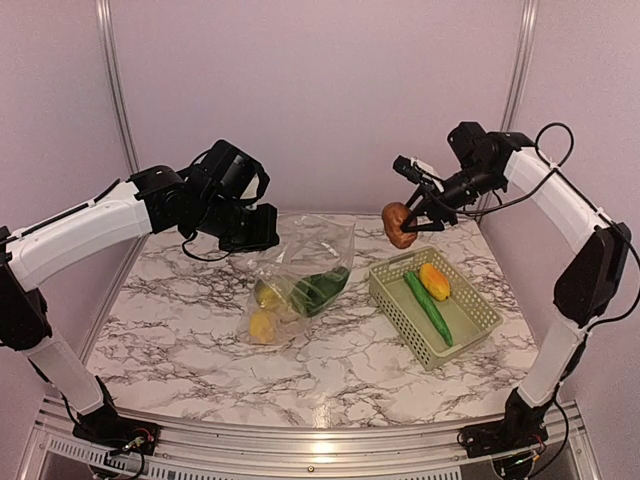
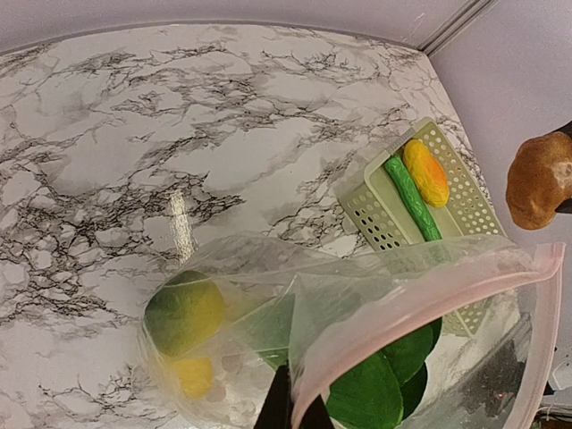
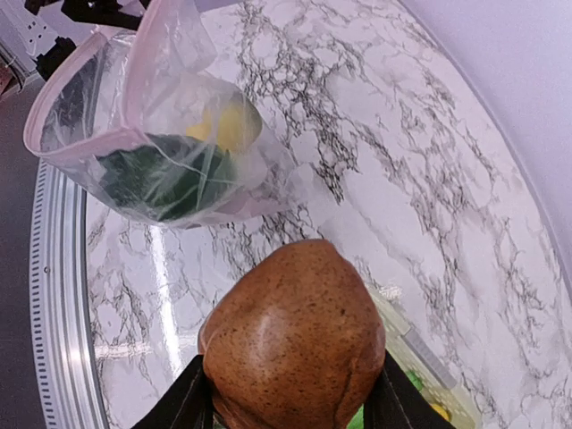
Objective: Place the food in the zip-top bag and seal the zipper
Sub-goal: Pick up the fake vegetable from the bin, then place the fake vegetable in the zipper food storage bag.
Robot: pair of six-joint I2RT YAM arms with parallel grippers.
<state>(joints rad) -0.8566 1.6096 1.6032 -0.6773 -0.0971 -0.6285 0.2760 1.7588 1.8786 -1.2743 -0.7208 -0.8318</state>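
The clear zip-top bag point(image 1: 305, 268) stands open on the marble table. My left gripper point(image 1: 262, 228) is shut on its top edge, and its fingers point(image 2: 284, 409) pinch the pinkish zipper strip point(image 2: 429, 295). Inside the bag are two yellow fruits point(image 1: 268, 293) point(image 1: 262, 325) and a green leafy vegetable point(image 1: 322, 288). My right gripper point(image 1: 412, 222) is shut on the brown potato-like lump point(image 3: 290, 340) and holds it in the air between the bag and the basket. The lump also shows in the left wrist view point(image 2: 541, 179). The bag's open mouth shows in the right wrist view point(image 3: 161, 152).
A pale green lattice basket point(image 1: 470, 338) sits at the right and holds a long green vegetable point(image 1: 428, 308) and an orange-yellow piece point(image 1: 434, 281). A metal frame edges the table, with walls behind and on both sides.
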